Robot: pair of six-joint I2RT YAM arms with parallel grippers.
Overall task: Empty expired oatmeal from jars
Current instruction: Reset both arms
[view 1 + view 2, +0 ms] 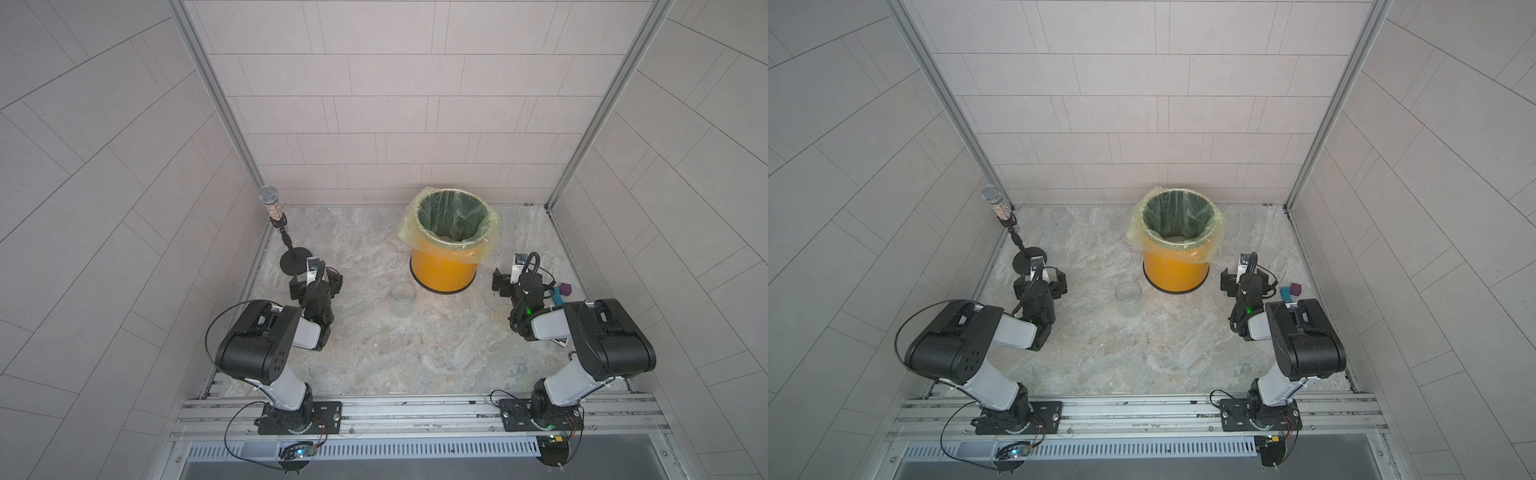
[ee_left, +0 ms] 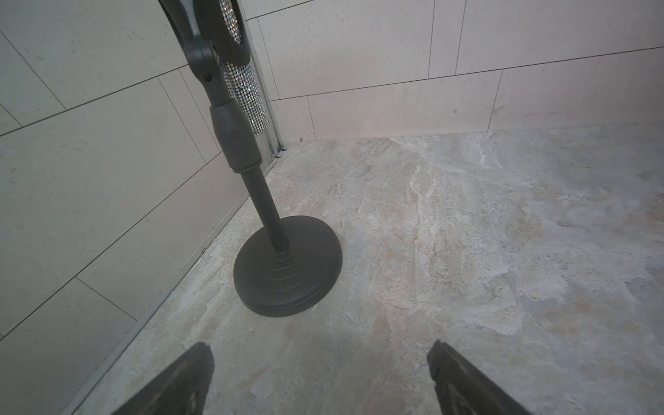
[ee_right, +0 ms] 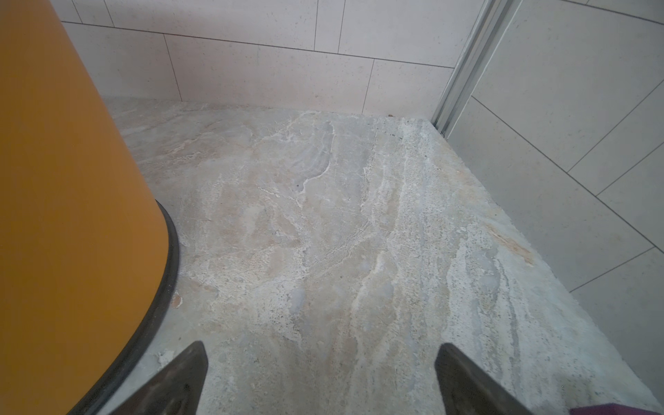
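Nearest in, both arms are seen folded up on their own sides of the counter [image 1: 415, 353]. The left pincer [image 2: 321, 346] is spread wide with nothing in it, pointed at a mic stand [image 2: 287, 273]. The right pincer [image 3: 321, 345] is just as wide and empty, beside the orange bin [image 3: 72, 179]. A cream lid [image 1: 502, 316] is partly hidden under the right arm.

Between the arms, the jar [image 1: 402, 298] is stood upright on the counter with its lid off, just in front of the bin. It looks empty tbh, though a thin film on the glass can't be ruled out. Further back, a pale patch that's probably the oatmeal [image 1: 445, 238] can be made out at the bottom of the liner.

So the dump looks done. If leftovers are spotted, the jar should be gripped round its wall, carried over the bin's mouth and tipped fully, with the loose liner edge avoided.
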